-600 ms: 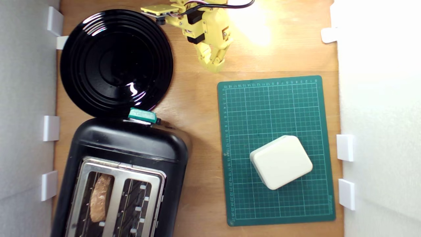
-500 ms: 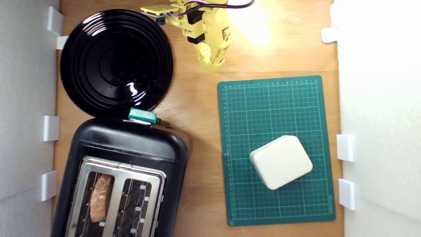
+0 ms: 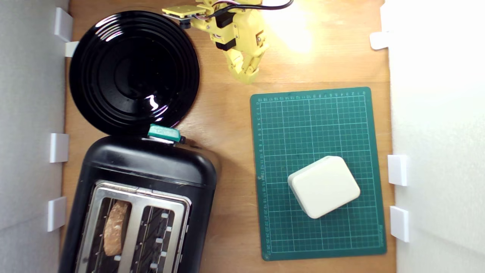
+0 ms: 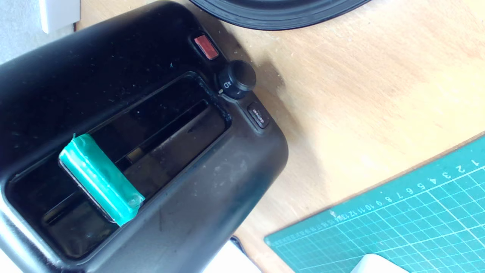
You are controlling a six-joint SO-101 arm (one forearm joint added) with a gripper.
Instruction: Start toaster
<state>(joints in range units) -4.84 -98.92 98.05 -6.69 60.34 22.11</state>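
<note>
Exterior view showed the yellow gripper (image 3: 245, 74) hanging near the far edge of the wooden table (image 3: 227, 113), its fingers drawn together on nothing and well apart from the toaster (image 3: 147, 167). The glossy black two-slot toaster sat at that view's lower left, running off the bottom edge of the picture, with a browned slice of bread (image 3: 114, 227) standing in one slot of its silver top plate (image 3: 138, 197) and the other slot bare. Its teal lever (image 3: 163, 132) jutted from the end nearest the round black ribbed plate (image 3: 132, 70), whose rim it appeared to overlap from above.

The wrist view looked along the toaster's end panel, where the lever, wrapped in teal tape, sat toward one end of its long recessed track; which end was the raised one could not be told for certain from that angle. A red button (image 4: 206, 46), a round black dial (image 4: 238, 79) and a small dark button (image 4: 258, 115) lined the panel beside the track.

By these pictures the task was barely begun. The bread was loaded, but the gripper had not reached the lever and nothing touched it. What was left, on this reading, was the whole of the approach across the table, contact on the lever, and the press along the track until it latched. At the exterior view's right, a cream rounded block (image 3: 324, 186) lay on a green cutting mat (image 3: 295, 125), clear of any likely path.
</note>
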